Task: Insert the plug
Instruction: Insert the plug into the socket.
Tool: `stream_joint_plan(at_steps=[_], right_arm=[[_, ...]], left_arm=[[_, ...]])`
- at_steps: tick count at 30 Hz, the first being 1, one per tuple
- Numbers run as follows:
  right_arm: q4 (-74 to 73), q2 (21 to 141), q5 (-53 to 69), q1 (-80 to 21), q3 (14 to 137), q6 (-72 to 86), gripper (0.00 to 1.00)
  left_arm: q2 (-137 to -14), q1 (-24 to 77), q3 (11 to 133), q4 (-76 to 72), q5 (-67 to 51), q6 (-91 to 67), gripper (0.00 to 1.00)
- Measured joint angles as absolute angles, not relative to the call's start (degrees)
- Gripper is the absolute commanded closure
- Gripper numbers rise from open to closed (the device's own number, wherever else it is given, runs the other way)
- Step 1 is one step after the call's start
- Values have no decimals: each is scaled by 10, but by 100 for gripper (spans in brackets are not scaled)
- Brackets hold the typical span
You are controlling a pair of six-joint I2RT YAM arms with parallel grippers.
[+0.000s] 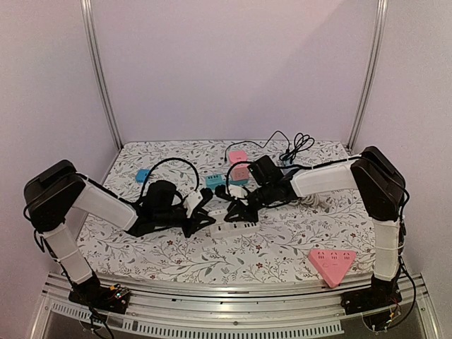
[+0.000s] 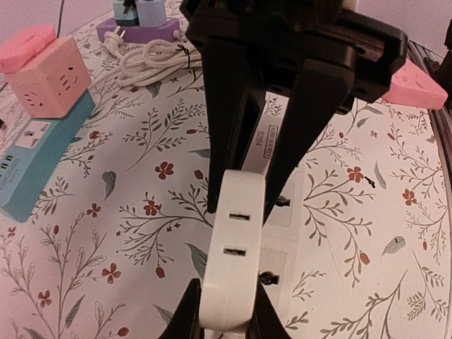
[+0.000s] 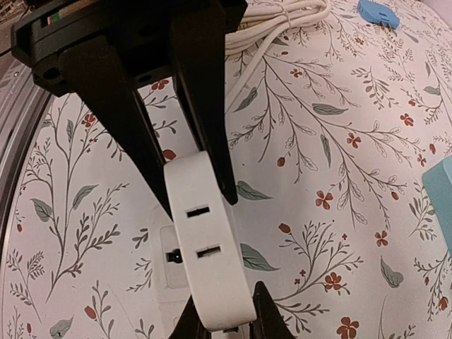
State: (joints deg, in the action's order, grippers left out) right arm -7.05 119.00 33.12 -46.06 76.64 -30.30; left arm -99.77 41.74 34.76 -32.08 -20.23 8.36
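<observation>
Both grippers meet at the centre of the top external view. The left gripper (image 1: 205, 215) and the right gripper (image 1: 238, 210) are close together just above the white plastic power strip (image 1: 240, 228) on the flower-printed tablecloth (image 1: 296, 244); what they hold is too small to read there. A pink triangular socket block (image 1: 332, 263) lies well apart at lower right, and the metal rail (image 1: 233, 289) marks the near table edge, so open room lies mostly to the sides. In the left wrist view the left gripper (image 2: 224, 314) is clamped at the bottom of the frame on the white rounded plastic plug (image 2: 236, 240). The right gripper (image 2: 244, 201) pinches the plug's far end from above. The strip's sockets show just beneath, with a coiled white cable (image 2: 152, 60) and a teal power strip (image 2: 35, 162) off at upper left. The right wrist view mirrors this: the right gripper (image 3: 222, 318) is closed on the plug (image 3: 208, 261), with the left gripper (image 3: 198, 198) at the other end. The shell looks light, stiff and smooth, so probably slippery; holding its long flat sides seems best.
</observation>
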Motion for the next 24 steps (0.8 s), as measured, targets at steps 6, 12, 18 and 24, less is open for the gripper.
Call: stream_joint_plan(at_steps=[6,12,18,24], right_arm=[[-73,1188,330,-461,766,-301,79],[-100,1189,317,-476,762,-286,57],[-105,1187,319,-479,762,-277,38],[-131,1179,316,-479,766,-271,5]], left_arm=[[-993,418,348,-319,-194,78,63],[-996,421,342,-293,-139,40,25],[-959,421,301,-289,-117,26,21],[-934,422,263,-264,-118,27,20]])
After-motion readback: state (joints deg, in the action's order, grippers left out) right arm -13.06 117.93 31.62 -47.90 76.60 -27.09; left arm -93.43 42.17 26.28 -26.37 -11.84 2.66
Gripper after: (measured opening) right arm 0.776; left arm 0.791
